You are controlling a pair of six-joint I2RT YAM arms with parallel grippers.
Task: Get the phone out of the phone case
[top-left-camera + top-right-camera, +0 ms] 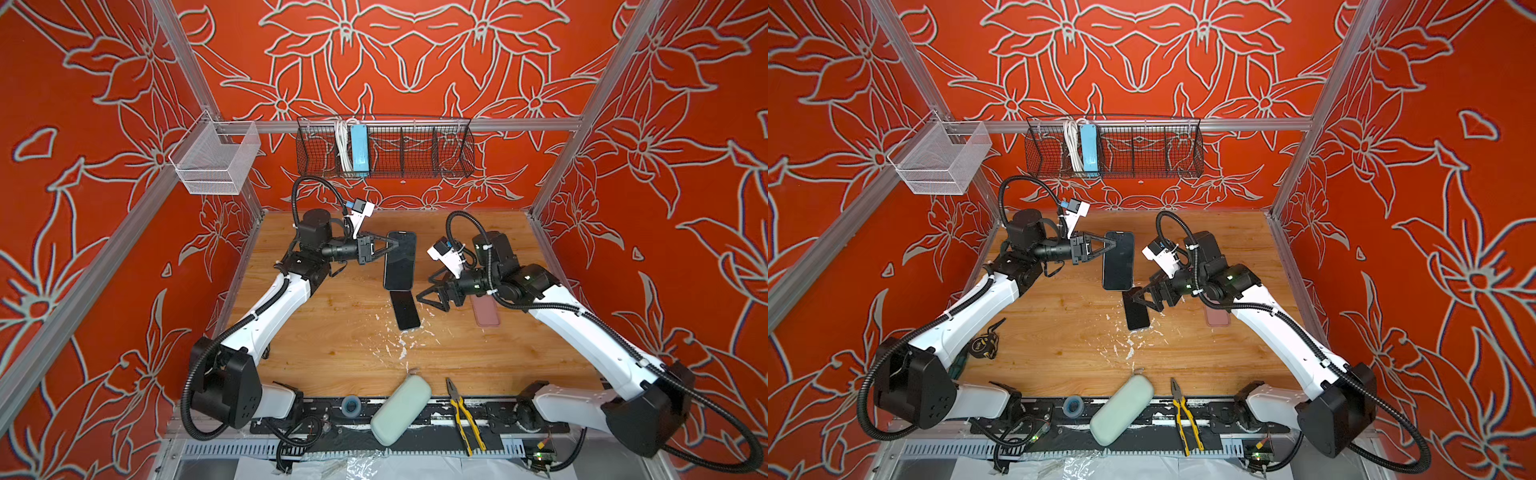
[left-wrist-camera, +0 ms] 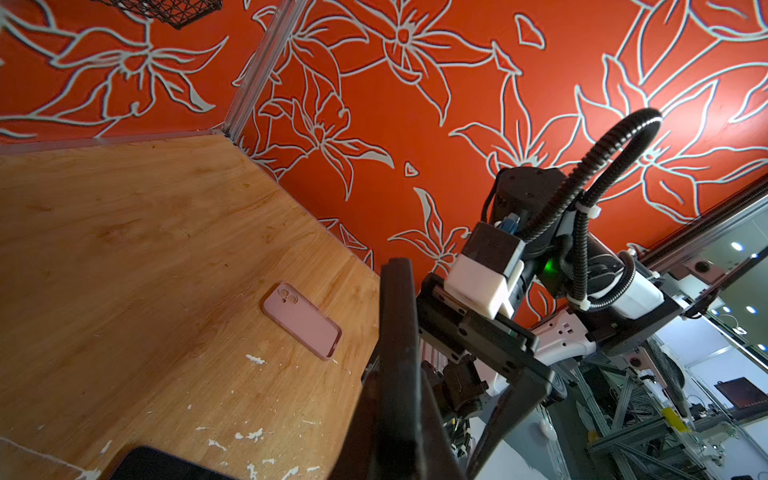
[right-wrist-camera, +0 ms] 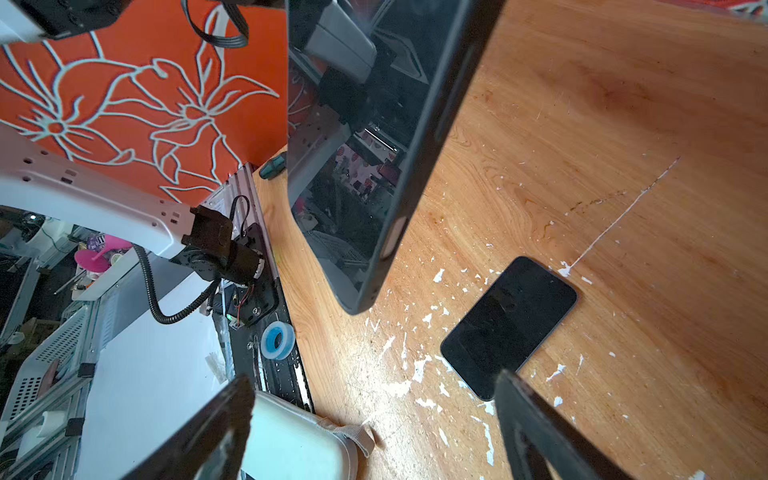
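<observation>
My left arm is bent at the elbow with the wrist turned sideways. The left pincer (image 1: 391, 245) is clamped tight on the long edge of the phone (image 1: 400, 259), holding it up off the surface (image 1: 332, 332) just behind the spare phone (image 1: 405, 311) that's lying flat. The held one has a dark glossy screen mirroring the rig, and the thick rim looks like its black case (image 3: 422, 166) is on. The right arm reaches in high, with the right pincer (image 1: 432, 300) spread wide and gripping nothing, hovering near the lower end of the held phone. The pink case (image 1: 486, 316) lies further out on that side.
</observation>
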